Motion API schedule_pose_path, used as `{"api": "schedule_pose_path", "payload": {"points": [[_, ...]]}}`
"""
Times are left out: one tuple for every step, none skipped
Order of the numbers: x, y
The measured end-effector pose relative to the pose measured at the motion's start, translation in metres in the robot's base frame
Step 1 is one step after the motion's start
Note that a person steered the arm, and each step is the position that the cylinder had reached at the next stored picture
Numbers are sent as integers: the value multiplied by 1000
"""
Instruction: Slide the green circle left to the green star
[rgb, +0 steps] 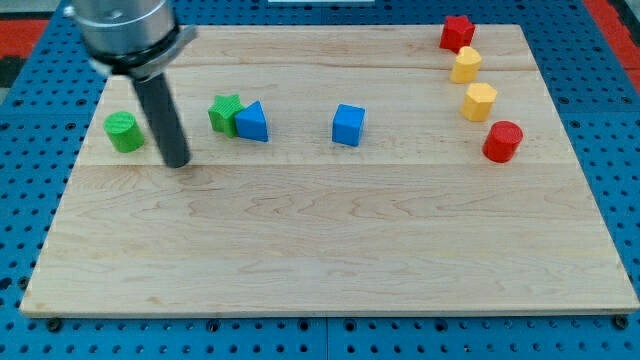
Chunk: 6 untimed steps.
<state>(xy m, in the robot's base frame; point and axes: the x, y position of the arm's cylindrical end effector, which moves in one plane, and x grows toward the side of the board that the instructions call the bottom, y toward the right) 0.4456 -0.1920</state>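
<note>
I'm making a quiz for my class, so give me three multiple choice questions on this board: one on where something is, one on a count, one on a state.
1. Where is my tip?
A. between the green circle and the green star
B. beside the red cylinder
C. right of the blue cube

2. How many yellow blocks?
A. one
B. two
C. four

3. The green star and the blue triangular block are:
A. stacked
B. far apart
C. side by side, touching

Answers: 1 A, the rod stands between the circle and the star. 2 B, a yellow block and a yellow hexagon sit at the view's right. 3 C, their edges meet.
</note>
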Motion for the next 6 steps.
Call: {"api": "schedule_pose_path", "payload": {"points": [[-21,-54],[-53,-55],[-62,-99],[-99,-105],[-86,-65],[-83,-34]]}}
